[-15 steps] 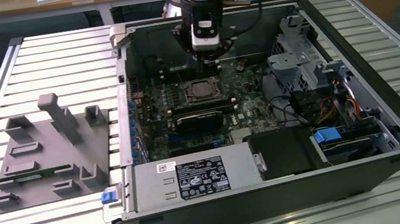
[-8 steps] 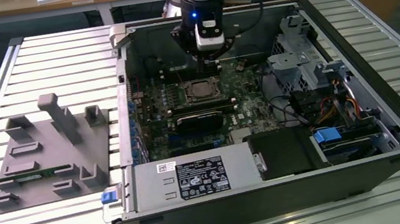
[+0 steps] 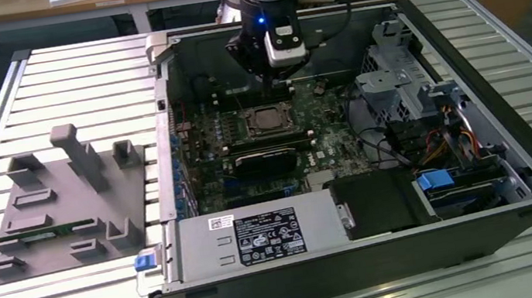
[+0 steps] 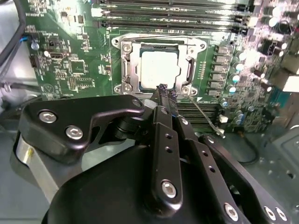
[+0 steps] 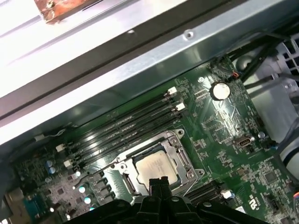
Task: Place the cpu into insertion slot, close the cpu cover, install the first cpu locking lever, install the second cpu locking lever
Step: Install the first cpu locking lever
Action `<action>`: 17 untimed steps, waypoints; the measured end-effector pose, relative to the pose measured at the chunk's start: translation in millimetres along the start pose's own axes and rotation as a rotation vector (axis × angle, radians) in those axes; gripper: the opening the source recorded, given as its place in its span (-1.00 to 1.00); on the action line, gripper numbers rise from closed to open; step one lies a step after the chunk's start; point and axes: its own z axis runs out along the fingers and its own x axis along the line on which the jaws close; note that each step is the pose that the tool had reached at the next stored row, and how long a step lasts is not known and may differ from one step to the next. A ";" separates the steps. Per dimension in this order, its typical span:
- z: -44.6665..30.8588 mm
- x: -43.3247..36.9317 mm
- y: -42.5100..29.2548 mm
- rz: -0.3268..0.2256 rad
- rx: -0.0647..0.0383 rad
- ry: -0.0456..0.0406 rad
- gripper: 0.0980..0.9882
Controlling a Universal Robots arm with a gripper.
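Note:
The cpu, a pale silvery square chip, lies flat in the insertion slot on the green motherboard; in the exterior view it is the cpu inside the open computer case. The cpu cover, a thin metal frame, lies down around the chip. One thin locking lever sticks out loose beside the socket. My gripper hangs just above the socket's edge, fingers shut together with nothing between them.
Long black memory slots run beside the socket. A black block, a power supply and a drive cage crowd the case. A grey fixture plate sits at the exterior view's left on the slatted table.

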 end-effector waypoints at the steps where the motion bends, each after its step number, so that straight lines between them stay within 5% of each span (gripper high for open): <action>1: 0.0 0.0 0.0 -0.014 0.000 0.0002 -0.98; 17: 0.0 0.0 -0.1 -0.205 0.005 0.0027 -0.98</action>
